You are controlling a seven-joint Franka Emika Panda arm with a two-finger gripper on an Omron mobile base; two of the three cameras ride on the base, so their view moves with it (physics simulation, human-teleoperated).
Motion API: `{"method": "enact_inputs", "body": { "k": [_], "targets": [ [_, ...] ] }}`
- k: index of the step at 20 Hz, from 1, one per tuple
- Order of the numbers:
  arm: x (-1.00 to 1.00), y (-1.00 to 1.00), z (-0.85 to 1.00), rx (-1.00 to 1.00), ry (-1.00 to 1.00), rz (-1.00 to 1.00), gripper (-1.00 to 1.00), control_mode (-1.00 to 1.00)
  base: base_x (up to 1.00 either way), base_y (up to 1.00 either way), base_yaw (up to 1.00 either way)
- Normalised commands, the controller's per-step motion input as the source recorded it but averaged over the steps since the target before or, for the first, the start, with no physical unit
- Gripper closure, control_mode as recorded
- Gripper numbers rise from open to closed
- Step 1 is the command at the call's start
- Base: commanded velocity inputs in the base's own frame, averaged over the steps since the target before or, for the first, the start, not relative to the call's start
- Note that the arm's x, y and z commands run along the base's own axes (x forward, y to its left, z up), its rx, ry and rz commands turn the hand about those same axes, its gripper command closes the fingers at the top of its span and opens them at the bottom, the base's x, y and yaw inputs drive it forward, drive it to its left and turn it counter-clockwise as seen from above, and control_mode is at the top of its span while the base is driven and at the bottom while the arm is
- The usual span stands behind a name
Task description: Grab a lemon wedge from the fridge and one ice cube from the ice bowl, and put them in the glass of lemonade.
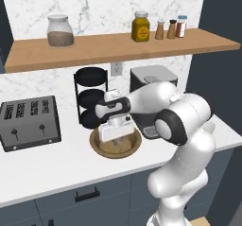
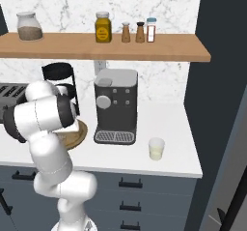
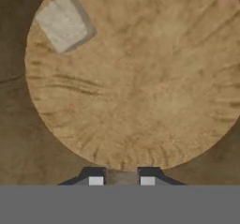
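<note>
Now the hand [image 3: 122, 180] hangs low inside the ice bowl [image 3: 140, 138], fingers drawn close on something pale — whether gripped, I cannot tell; another ice cube [image 3: 64, 22] lies on the bowl's floor.

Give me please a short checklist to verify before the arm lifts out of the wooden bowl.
1. The fingers are low inside the ice bowl: ok.
2. A cube is caught between the fingers: cannot tell; a pale patch shows in their gap.
3. The spare ice cube lies free, apart from the fingers: ok.
4. The glass of lemonade stands upright on the counter: ok.
5. The lemon wedge is already in the glass: cannot tell.
</note>
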Motion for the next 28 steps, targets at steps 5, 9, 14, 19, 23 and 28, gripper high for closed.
{"method": "enact_inputs", "body": {
  "k": [5,9,14,19,23,28],
  "targets": [
    [-0.30,-0.15,0.47,0.10,-0.14,0.00,1.00,-1.00,0.00,0.00,0.00],
    [-0.52,-0.49,0.22,0.05,-0.10,-0.02,1.00,-1.00,0.00,0.00,0.00],
    [-0.45,-0.52,0.54,0.00,-0.04,-0.01,1.00,-1.00,0.00,0.00,0.00],
    [-0.19,-0.54,1.00,0.00,-0.01,0.00,1.00,-1.00,0.00,0.00,0.00],
    [-0.29,-0.75,0.91,-0.01,0.00,-0.06,1.00,-1.00,0.00,0.00,0.00],
    [-0.36,-0.93,0.47,-0.03,-0.04,-0.13,1.00,-1.00,0.00,0.00,0.00]
  ]
}}
